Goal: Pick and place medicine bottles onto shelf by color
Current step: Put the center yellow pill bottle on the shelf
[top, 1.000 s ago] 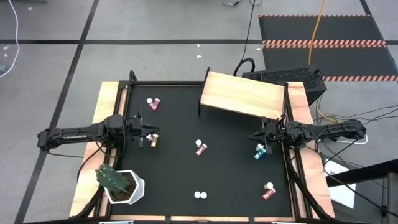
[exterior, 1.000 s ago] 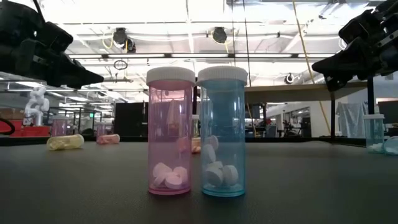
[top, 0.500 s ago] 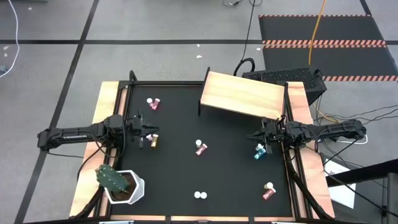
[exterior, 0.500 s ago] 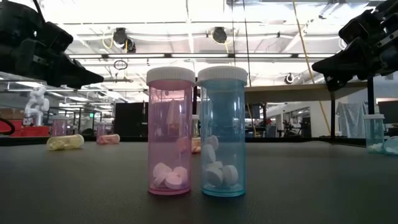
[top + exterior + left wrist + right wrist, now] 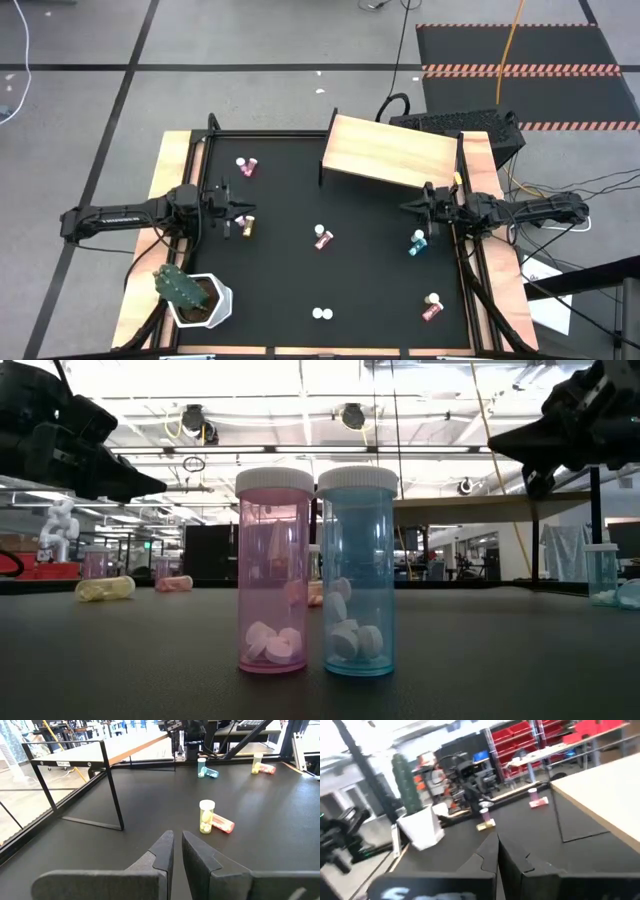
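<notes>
the right gripper (image 5: 408,208) is hovering shut and empty near the shelf (image 5: 392,152), just beyond the teal bottles (image 5: 417,242); descending shut risks toppling them. the left gripper (image 5: 238,208), nearly closed, is holding nothing beside the yellow bottle (image 5: 246,226).

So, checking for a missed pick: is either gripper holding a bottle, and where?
Nothing held. Left gripper and right gripper are both shut and empty.

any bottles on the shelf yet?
No, in the high view the wooden shelf top is bare and every medicine bottle sits on the black tabletop.
</notes>
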{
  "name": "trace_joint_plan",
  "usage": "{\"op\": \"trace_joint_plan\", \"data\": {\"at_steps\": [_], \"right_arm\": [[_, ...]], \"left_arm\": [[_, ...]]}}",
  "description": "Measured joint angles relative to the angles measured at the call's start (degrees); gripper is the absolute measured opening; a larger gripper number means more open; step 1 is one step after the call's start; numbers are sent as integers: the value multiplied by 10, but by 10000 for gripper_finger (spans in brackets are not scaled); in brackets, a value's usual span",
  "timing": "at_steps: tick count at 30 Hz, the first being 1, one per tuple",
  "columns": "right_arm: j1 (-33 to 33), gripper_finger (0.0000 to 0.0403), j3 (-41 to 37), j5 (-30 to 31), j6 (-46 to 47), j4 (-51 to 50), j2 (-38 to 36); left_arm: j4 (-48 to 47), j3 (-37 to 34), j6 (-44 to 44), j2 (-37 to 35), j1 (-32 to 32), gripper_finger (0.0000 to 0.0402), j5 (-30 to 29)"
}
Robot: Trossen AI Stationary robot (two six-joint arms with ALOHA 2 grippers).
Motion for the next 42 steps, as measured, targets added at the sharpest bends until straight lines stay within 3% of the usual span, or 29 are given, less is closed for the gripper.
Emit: {"op": "trace_joint_plan", "data": {"at_steps": [8, 12, 15, 20, 26, 32, 36, 39, 42], "right_arm": [[0, 0, 0, 29, 176, -1, 10], [0, 0, 0, 57, 213, 18, 15], [0, 0, 0, 78, 310, 60, 26], [16, 0, 20, 73, 396, 104, 65], [81, 0, 128, 101, 379, 104, 190], [119, 0, 264, 133, 245, 117, 334], [126, 0, 323, 121, 108, 195, 389], [118, 0, 345, 122, 97, 238, 395], [110, 0, 349, 120, 111, 216, 384]], "left_arm": [[0, 0, 0, 0, 0, 42, 0], [0, 0, 0, 0, 0, 42, 0], [3, 0, 11, 0, 0, 42, 0], [94, 0, -33, 0, 0, 42, 0], [226, 0, -149, 0, 0, 42, -6], [302, 1, -231, 0, -4, 42, -23], [230, 36, -243, 8, -19, 42, -53], [126, 97, -257, 36, -24, 42, -127], [-7, 181, -276, 88, -17, 42, -185]]}}
